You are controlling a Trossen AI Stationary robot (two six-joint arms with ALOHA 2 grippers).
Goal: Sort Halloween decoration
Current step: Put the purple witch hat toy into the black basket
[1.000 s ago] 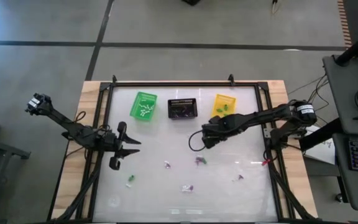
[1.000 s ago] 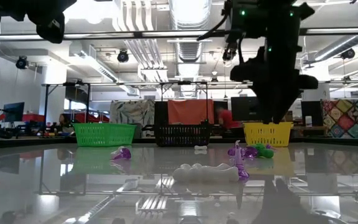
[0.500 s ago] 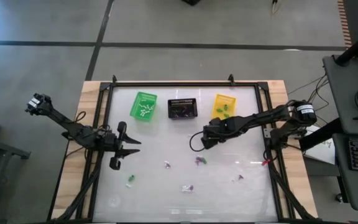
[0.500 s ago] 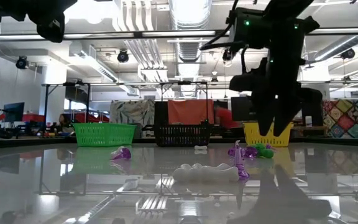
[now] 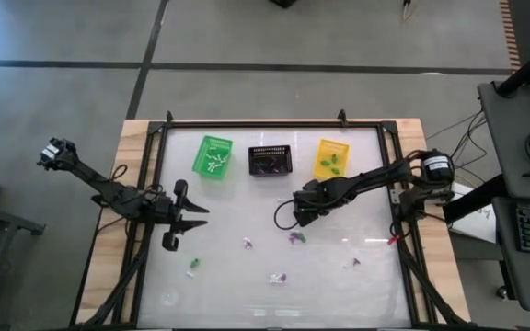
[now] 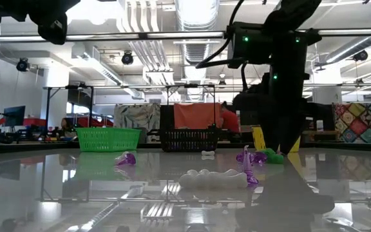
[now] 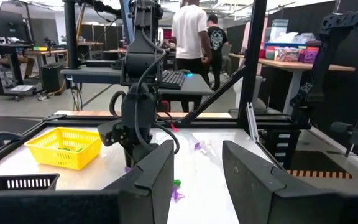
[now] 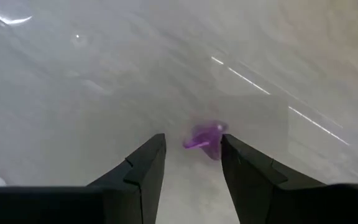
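Observation:
Several tiny trinkets lie scattered on the white table: a purple one (image 5: 294, 238), a pale one (image 5: 247, 243), a green one (image 5: 191, 268), a white and purple one (image 5: 277, 277) and another purple one (image 5: 355, 263). My right gripper (image 5: 290, 218) is open and hangs low over the purple trinket (image 8: 204, 138), which lies on the table just past the gap between its fingertips (image 8: 191, 142). My left gripper (image 5: 175, 223) is open and empty above the table's left part; its fingers show wide apart in the left wrist view (image 7: 196, 155).
A green basket (image 5: 213, 156), a black basket (image 5: 270, 160) and a yellow basket (image 5: 331, 156) stand in a row at the far side, each with small trinkets inside. A black frame (image 5: 274, 123) rims the table. People stand in the room beyond the table (image 7: 191, 31).
My right gripper has gone toward the table's left and near edge and down, coming close over the purple trinket. It stays open. The trinkets have kept still.

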